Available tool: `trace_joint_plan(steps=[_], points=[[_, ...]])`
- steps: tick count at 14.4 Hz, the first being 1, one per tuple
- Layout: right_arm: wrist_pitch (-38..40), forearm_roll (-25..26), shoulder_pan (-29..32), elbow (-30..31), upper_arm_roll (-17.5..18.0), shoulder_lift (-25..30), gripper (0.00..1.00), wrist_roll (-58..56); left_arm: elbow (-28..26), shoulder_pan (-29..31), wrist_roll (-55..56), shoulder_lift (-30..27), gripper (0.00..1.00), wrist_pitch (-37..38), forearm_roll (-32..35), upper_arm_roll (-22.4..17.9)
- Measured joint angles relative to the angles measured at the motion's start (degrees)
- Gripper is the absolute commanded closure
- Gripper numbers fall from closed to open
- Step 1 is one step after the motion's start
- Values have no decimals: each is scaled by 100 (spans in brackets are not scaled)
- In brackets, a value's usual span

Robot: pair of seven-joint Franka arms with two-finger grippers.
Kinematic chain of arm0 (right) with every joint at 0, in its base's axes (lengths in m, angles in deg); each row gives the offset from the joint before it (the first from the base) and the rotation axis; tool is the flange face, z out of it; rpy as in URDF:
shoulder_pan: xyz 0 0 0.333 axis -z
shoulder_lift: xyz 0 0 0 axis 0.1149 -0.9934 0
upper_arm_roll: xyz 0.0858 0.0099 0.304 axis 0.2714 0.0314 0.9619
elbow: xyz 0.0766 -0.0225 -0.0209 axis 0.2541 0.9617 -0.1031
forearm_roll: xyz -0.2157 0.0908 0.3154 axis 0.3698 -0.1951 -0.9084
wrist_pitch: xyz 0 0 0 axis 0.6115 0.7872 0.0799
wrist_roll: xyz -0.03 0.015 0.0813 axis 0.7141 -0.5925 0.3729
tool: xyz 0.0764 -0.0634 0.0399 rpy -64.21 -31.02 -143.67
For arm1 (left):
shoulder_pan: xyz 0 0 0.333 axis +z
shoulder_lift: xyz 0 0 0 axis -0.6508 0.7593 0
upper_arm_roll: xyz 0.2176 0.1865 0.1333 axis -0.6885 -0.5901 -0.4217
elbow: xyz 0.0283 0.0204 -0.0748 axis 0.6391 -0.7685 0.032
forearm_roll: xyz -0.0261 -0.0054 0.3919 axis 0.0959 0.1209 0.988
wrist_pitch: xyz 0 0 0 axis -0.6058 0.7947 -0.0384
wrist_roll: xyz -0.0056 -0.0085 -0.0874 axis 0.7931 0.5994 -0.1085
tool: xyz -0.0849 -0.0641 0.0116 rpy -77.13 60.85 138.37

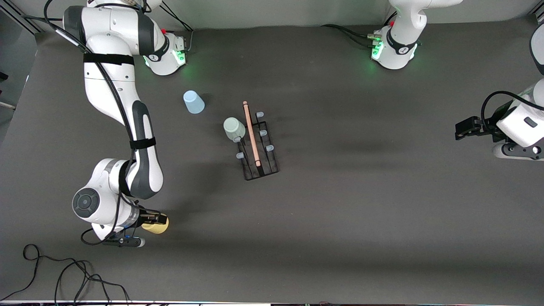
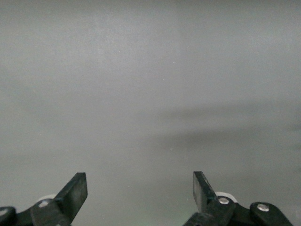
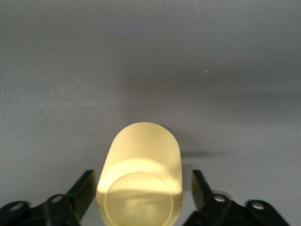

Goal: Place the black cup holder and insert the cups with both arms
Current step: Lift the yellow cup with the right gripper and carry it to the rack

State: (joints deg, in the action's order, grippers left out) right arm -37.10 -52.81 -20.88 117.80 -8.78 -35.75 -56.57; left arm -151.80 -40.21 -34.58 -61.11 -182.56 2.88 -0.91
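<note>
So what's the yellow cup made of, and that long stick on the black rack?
The yellow cup looks like thin, smooth plastic: light glows through its wall. The stick on the black rack looks like pale, matte wood, though that's less sure.

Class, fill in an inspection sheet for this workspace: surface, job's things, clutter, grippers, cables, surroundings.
Surface: dark grey table.
Job's things: rack mid-table; mint cup on a peg; blue cup toward the right arm's base; yellow cup nearest the camera.
Clutter: nothing seen.
Grippers: right gripper, jaws open around yellow cup; left gripper open, waiting.
Cables: loose black cable by the camera-side edge.
Surroundings: pale wall behind the table.
</note>
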Motion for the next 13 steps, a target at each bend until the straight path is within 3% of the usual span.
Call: trace_joint_plan(steps=[1, 3, 7, 10, 13], points=[[-2, -1, 0, -14, -3, 29, 80, -73, 0, 0, 0, 0, 0, 1, 0, 0], [100, 1, -3, -58, -25, 181, 84, -148, 1, 0, 0, 0, 0, 1, 0, 1], [1489, 383, -18, -430, -163, 946, 94, -178, 4, 0, -2, 0, 0, 1, 0, 11], [2559, 997, -43, -557, -204, 1894, 95, 23, 4, 0, -2, 0, 0, 3, 0, 9], [3465, 1208, -261, -585, -198, 2635, 95, 643, 5, 0, -3, 0, 0, 4, 0, 8]])
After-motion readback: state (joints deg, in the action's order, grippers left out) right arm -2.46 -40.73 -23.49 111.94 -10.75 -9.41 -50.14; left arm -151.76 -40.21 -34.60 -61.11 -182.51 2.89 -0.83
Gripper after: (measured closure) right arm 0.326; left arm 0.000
